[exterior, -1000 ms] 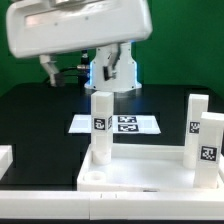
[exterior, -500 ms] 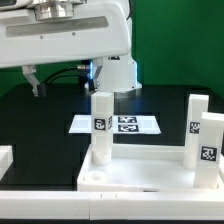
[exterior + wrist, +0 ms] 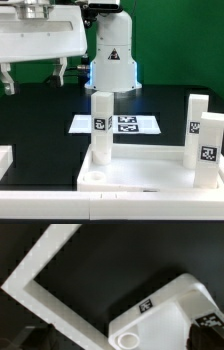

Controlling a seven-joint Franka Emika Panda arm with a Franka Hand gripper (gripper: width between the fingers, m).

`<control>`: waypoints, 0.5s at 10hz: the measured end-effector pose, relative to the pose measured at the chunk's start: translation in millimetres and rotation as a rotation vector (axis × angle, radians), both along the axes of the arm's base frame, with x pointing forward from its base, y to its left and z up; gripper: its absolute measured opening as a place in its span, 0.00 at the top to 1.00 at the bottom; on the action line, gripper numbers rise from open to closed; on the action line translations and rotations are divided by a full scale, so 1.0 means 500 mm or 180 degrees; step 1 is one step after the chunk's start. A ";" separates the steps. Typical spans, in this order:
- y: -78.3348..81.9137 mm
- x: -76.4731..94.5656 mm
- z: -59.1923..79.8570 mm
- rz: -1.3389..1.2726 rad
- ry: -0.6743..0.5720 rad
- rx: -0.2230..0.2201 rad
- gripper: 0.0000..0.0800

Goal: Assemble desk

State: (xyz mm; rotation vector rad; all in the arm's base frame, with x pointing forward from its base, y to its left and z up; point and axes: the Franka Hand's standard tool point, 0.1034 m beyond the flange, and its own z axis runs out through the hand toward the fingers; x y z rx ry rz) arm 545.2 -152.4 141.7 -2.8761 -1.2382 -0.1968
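The white desk top [image 3: 140, 176] lies at the front of the black table. One white tagged leg [image 3: 101, 127] stands upright in its far-left corner. Two more tagged legs [image 3: 205, 148] stand at its right end. My gripper [image 3: 33, 78] hangs high at the exterior view's left, well above and apart from the desk. Its fingers [image 3: 61, 72] are spread wide with nothing between them. The wrist view looks down on a desk top corner [image 3: 165, 317] with an empty round socket [image 3: 128, 340] and a tag [image 3: 145, 306].
The marker board [image 3: 126, 124] lies flat behind the desk. The white robot base [image 3: 112, 58] stands at the back. A white L-shaped rail [image 3: 40, 274] lies on the black table beside the desk corner; a piece of it shows at front left [image 3: 5, 158].
My arm and gripper have moved toward the exterior view's left, uncovering the robot base. The desk top and legs have not moved.
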 end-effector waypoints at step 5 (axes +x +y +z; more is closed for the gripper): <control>-0.053 -0.039 -0.019 0.1765 0.0089 -0.0383 0.19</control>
